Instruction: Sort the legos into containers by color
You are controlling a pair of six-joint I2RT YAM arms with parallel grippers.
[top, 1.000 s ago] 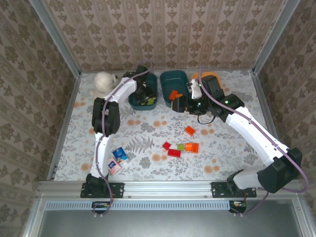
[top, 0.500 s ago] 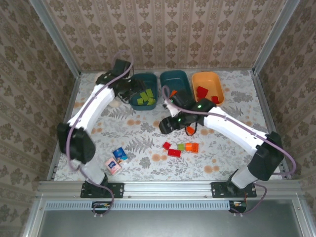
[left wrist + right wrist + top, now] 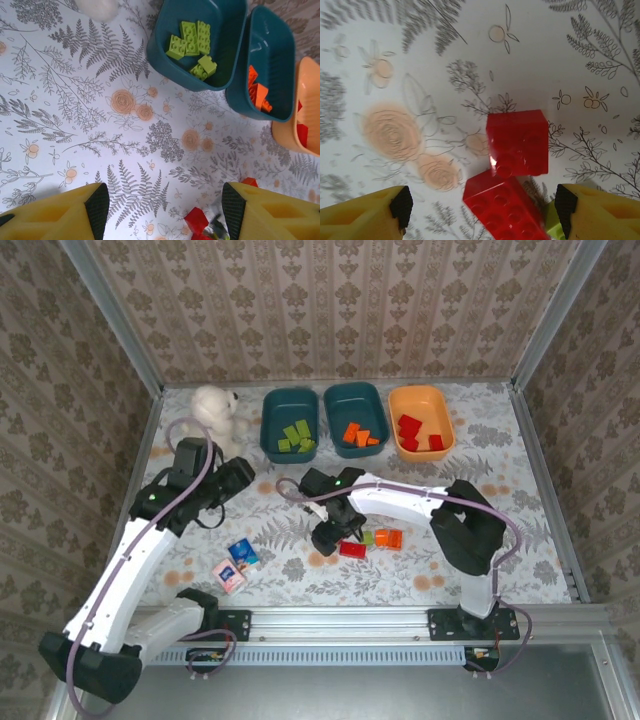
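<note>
Three tubs stand in a row at the upper middle of the overhead view. The left teal tub (image 3: 272, 412) holds the light green bricks (image 3: 295, 435). The middle teal tub (image 3: 350, 400) holds the orange bricks (image 3: 358, 435), and the orange tub (image 3: 420, 402) holds the red bricks (image 3: 412, 430). A white plush bear (image 3: 213, 408) sits just left of the row. Near the centre of the frame, a small cluster of loose bricks (image 3: 367, 537) in red, green and orange lies on the flowered desk (image 3: 480, 490). A blue carton (image 3: 243, 554) and a pink carton (image 3: 228, 575) lie at the lower left.

The right tool (image 3: 483, 206) hangs low over the left end of that cluster. In the right wrist view its yellow fingers (image 3: 365, 215) sit in the two lower corners, spread apart and released, gripping nothing. Between them lie a square red brick (image 3: 517, 142) just right of centre and a longer red brick (image 3: 502, 205) at the bottom edge, the two touching. A sliver of a green brick (image 3: 550, 225) shows at the lower right.

The left tool (image 3: 160, 212) is also released, its fingers (image 3: 55, 212) wide apart in the lower corners of the left wrist view, with bare desk and red bricks from the loose cluster showing between them. In that view the tubs lie at the upper right. In the overhead view this tool hovers left of centre, below the bear and apart from the loose cluster.
</note>
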